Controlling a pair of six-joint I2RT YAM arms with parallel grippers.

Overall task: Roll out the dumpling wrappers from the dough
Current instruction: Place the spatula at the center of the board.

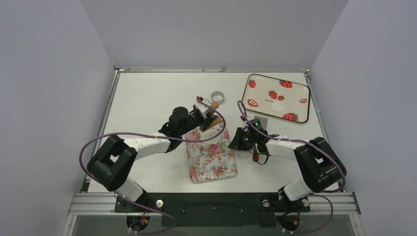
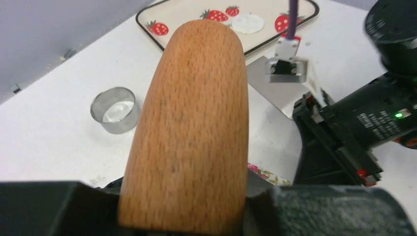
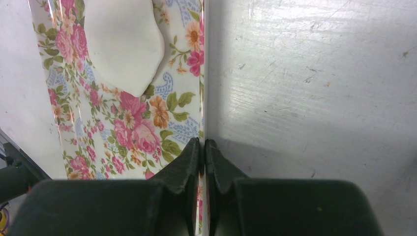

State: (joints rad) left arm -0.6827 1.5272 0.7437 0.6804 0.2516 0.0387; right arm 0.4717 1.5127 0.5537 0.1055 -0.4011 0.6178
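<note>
The dough (image 3: 123,44) is lying as a flattened white patch on the flowered tray (image 3: 133,132), toward one end of it and not yet round or even. One finished wrapper (image 1: 278,105) is already sitting on the strawberry tray (image 1: 295,83) at the far right of the desk (image 1: 147,98).

The left tool (image 1: 206,118) is gripping the wooden roller (image 2: 189,128) at about half spread, with its fingers clamped round the roller's thick body. It is hanging over the far end of the flowered tray. The overhead view does not show whether the roller is touching the dough. The right tool (image 3: 202,147) is pinched fully shut on the flowered tray's right edge, and it is holding the tray steady. The metal ring (image 1: 218,96) is standing on the desk just beyond the roller, untouched.

By my reading, the rolling step is under way: the patch is being thinned before a disc can be cut from it. The next move is calling for the roller to come down flat across the dough and travel along the tray with even pressure, staying inside the tray's rim. Meanwhile the right arm should be holding on to the tray's edge, so that the tray is not shifting under the roller.
</note>
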